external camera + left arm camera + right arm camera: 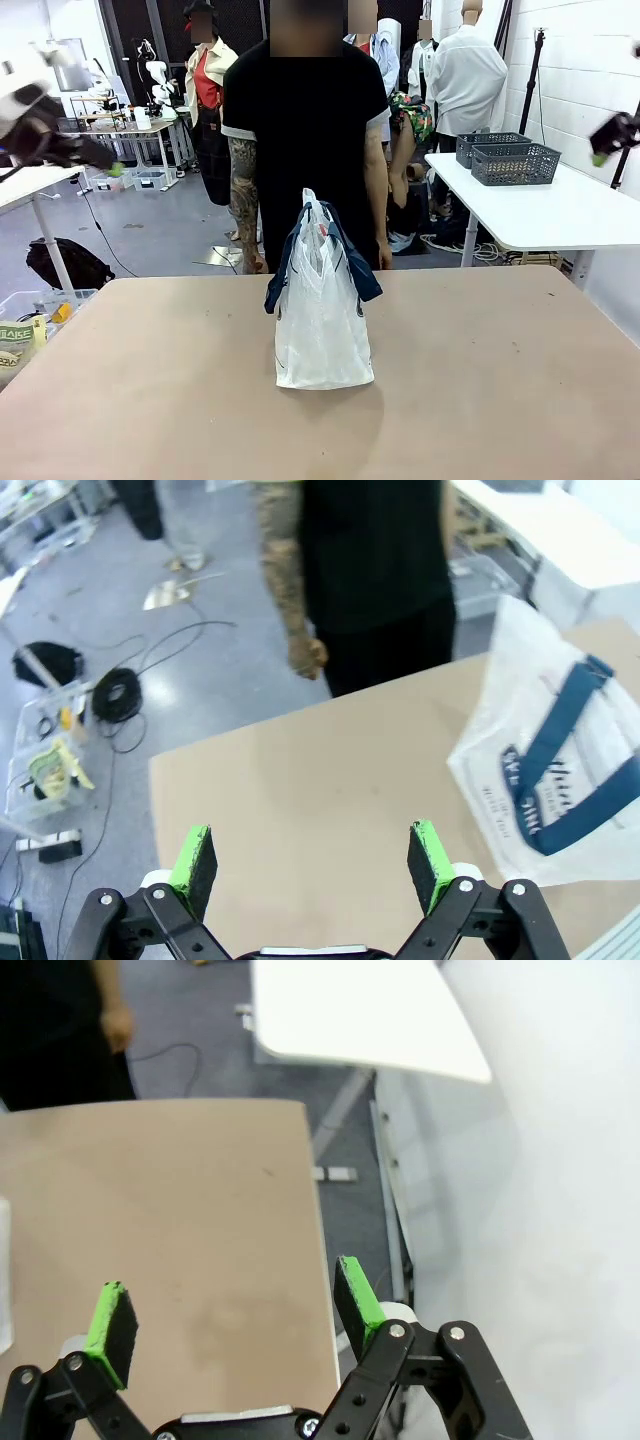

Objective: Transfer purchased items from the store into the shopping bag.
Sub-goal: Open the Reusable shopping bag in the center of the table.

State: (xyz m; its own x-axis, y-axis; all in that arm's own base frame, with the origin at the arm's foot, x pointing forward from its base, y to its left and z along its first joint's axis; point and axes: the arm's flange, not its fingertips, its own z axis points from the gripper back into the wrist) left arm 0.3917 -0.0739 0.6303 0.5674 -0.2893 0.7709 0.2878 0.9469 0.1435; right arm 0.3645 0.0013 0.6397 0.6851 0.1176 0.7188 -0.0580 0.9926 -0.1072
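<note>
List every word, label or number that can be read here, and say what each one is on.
"AIKE": partial letters, cut off by the picture's edge, on a pale green-white packet in the clear plastic bin left of the tan table.
Dark navy script print on the tall translucent white plastic bag: too blurred to read.
Nothing else is legible.

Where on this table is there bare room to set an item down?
The table is bare left of the shopping bag to the left edge, right of it to the right edge, and in front to the near edge. Narrowest is the strip behind the bag, by the person.
</note>
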